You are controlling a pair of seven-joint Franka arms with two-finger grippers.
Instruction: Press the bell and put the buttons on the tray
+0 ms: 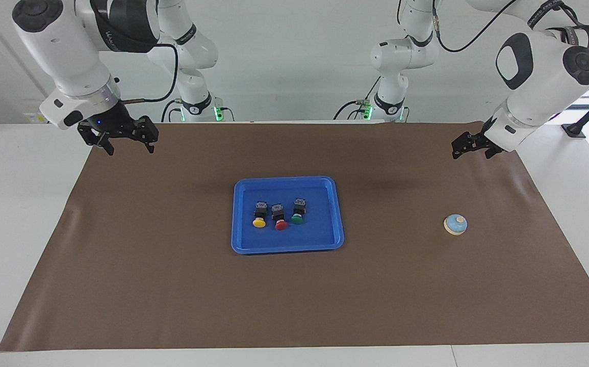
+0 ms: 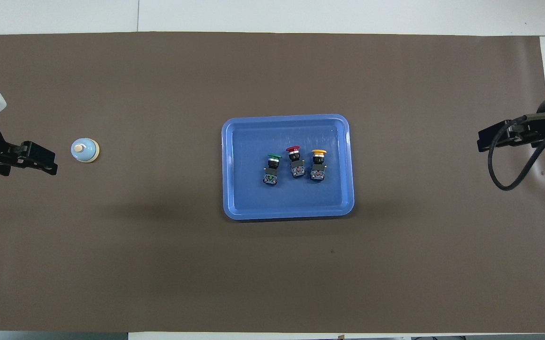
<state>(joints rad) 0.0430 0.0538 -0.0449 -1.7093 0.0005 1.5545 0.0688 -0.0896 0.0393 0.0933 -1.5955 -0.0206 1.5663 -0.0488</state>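
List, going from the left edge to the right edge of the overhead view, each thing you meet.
Left gripper → light-blue dome bell → bright-blue plastic tray → green-capped push button → red-capped push button → yellow-capped push button → right gripper.

1. A black band on the right arm [image 1: 116, 30] carries white lettering, too small and slanted to make out.
2. No text shows on the tray [image 1: 238, 224], buttons [image 1: 279, 214] or bell [image 1: 455, 224].
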